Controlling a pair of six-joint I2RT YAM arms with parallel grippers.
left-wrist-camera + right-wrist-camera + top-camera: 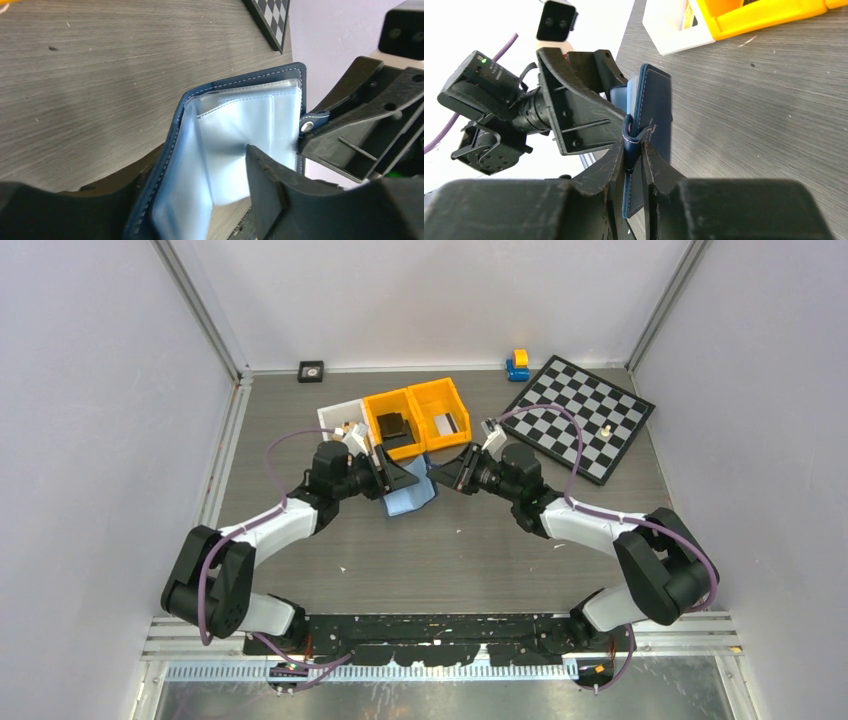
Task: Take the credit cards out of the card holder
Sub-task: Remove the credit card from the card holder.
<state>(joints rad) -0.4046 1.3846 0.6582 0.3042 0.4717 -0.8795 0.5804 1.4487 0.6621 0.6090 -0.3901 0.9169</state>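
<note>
– Card holder (pixel 410 495): which way does it lie?

– It is spread like a book between the two grippers, with its leaves standing on edge. Its long run goes from one gripper across to the other. The pale pocketed inside faces the left gripper (pixel 398 478) and the navy back faces away from it. Whether its lower edge touches the table (pixel 450 550) I cannot tell.

– And the grippers?

– The left one is spread wide and straddles one leaf. One of its fingers (pixel 270 175) lies against the clear sleeves inside, and the other sits behind the navy cover. The right gripper (pixel 457 478) is pressed together on the snap tab (pixel 312 120) at the far edge of the other leaf.

– Any cards?

– The sleeves look pale and clear; I cannot tell whether a card sits in them.

– What room is there around?

– Open table surface lies on the near side of both grippers, toward the bases. A chessboard (pixel 580 418) lies beyond and to the right of the right gripper, well apart from it. Two orange bins (pixel 385 398) stand just beyond the fingertips, with a white bin (pixel 330 415) touching them, beyond the left gripper. A small blue-and-yellow toy (pixel 517 364) sits near the back wall, just beside the chessboard's far corner.
</note>
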